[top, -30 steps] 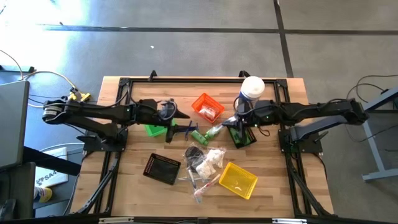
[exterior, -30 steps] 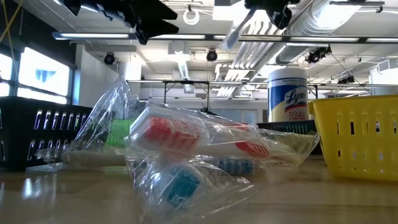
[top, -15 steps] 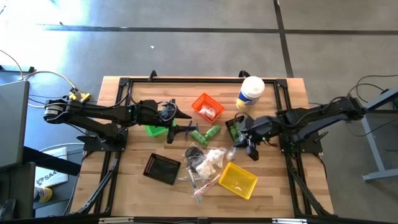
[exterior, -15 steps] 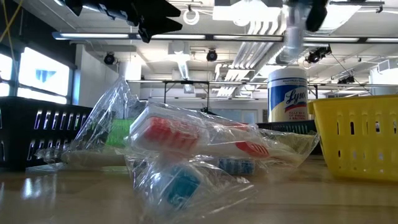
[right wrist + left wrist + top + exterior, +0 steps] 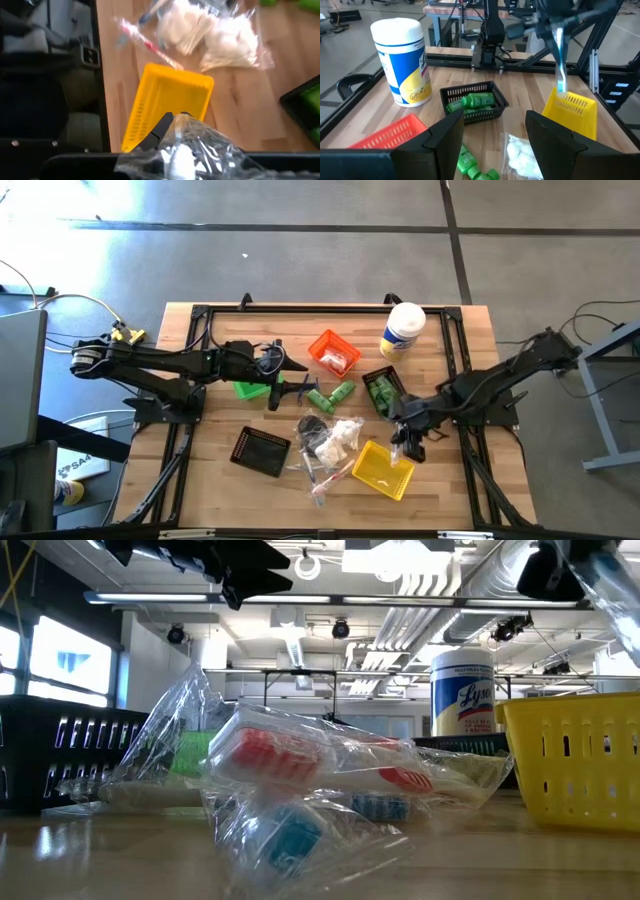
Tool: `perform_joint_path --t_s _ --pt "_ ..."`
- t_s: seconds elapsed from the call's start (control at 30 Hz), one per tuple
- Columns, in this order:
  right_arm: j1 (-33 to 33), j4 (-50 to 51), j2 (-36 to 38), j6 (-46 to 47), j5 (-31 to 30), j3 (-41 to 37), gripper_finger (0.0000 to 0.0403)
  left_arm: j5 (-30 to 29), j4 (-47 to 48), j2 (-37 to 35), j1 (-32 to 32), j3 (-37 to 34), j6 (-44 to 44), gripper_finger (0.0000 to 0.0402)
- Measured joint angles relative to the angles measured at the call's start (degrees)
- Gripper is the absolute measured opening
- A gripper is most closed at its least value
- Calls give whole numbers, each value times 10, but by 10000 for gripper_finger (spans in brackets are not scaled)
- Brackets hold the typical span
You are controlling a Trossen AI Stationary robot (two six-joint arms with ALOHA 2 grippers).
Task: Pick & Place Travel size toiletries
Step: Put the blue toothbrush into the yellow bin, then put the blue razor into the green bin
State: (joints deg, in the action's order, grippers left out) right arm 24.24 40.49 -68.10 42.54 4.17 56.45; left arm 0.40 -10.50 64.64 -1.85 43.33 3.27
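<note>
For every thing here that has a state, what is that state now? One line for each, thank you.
Right tool: shut on a clear-wrapped stick, above the yellow bin.
Left tool: open, holding nothing, near the green bottles.
Yellow bin: upright, looks empty.
Black bin: upright, holds green bottles.
Orange bin: holds a light packet.
Canister: upright, lid on.
Second black bin: looks empty.

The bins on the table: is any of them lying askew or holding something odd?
Yes. The yellow bin, black bin and orange bin all lie at different angles, not lined up. Two green bottles lie loose on the wood beside the green bin, and clear packets lie heaped mid-table.
</note>
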Motion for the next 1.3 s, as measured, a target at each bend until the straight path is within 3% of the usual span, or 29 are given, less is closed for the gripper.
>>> perform_joint_path --t_s 0.37,0.63,1.07,1.3 --pt "21 -59 -134 9 69 0 11 -1 0 0 0 0 0 209" --pt "20 -82 -177 7 93 0 19 -1 0 0 0 0 0 209" --pt "3 -82 -175 -61 78 0 161 0 0 0 0 0 0 209" --pt "-48 -73 -141 -83 111 0 178 1 0 0 0 0 0 209"
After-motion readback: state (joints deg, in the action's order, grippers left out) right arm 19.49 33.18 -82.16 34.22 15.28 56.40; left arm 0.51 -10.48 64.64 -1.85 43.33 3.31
